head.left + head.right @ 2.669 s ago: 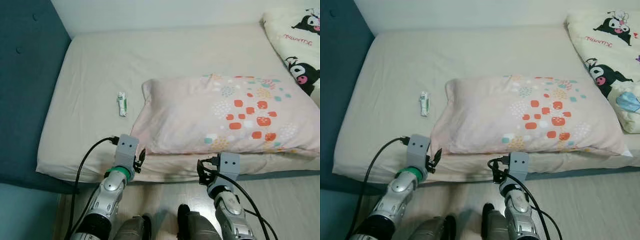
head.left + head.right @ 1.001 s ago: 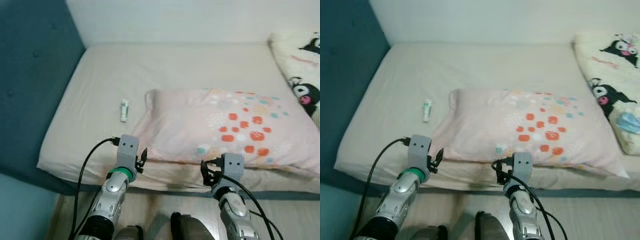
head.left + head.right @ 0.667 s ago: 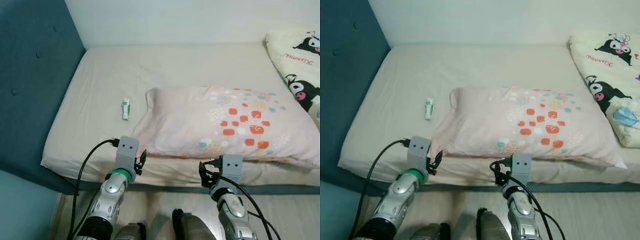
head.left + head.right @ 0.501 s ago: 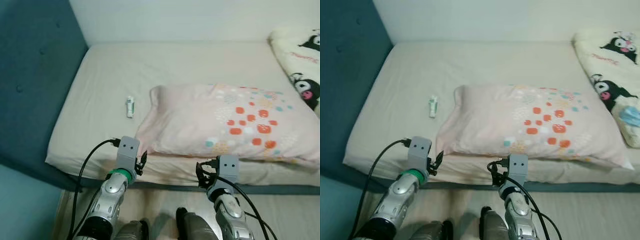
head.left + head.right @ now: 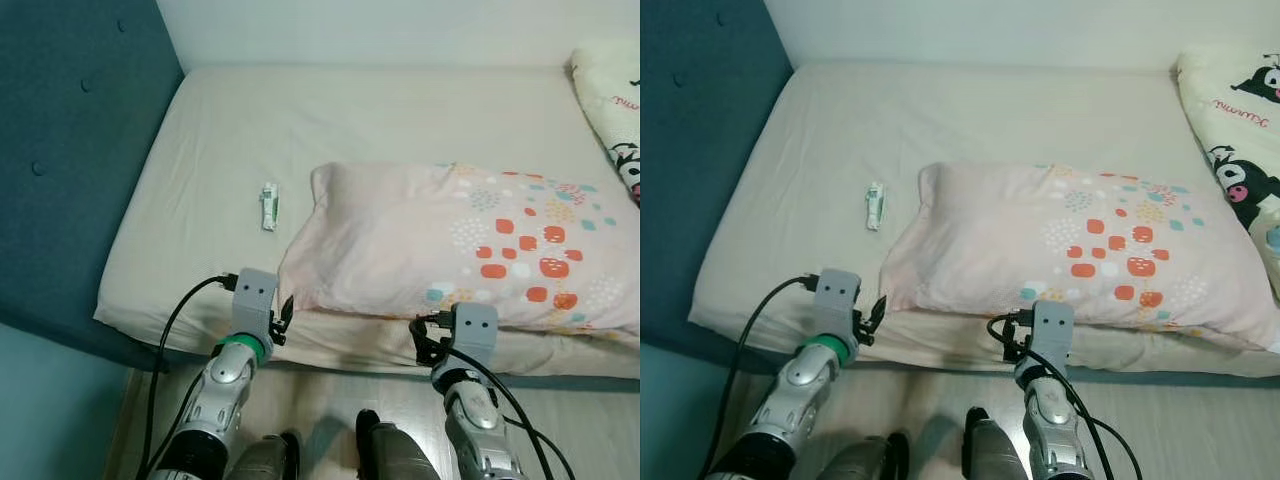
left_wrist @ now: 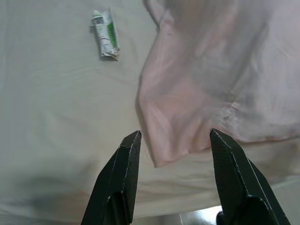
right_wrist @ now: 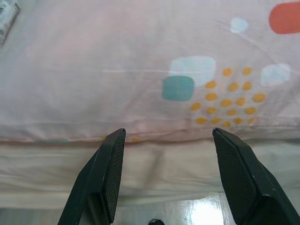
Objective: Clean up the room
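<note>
The left claw (image 6: 171, 180) stands wide, holding nothing, poised at the near edge of the bed (image 5: 400, 110) with the near corner of the pillow (image 5: 470, 240) showing between its fingers. The right claw (image 7: 171, 180) is likewise wide and empty, aimed at the pillow's long near edge, just above the mattress side.

Judging by this, the step in hand is the approach to the pillow, with both claws lined up along its near side and neither touching it yet. The next move would call for both arms to reach forward together and close on the slack cloth of that edge, so the pillow can be lifted and carried toward the blue padded headboard (image 5: 60, 150).

The pillow lies lengthwise along the near side of the mattress, pale pink with red, teal and orange dots toward the robot's right. It looks soft and likely to sag between two holds. Beside its left end, apart from it, a small green-and-white tube (image 5: 269, 206) lies on the sheet. A cartoon-print quilt (image 5: 1240, 120) sits at the far right.
</note>
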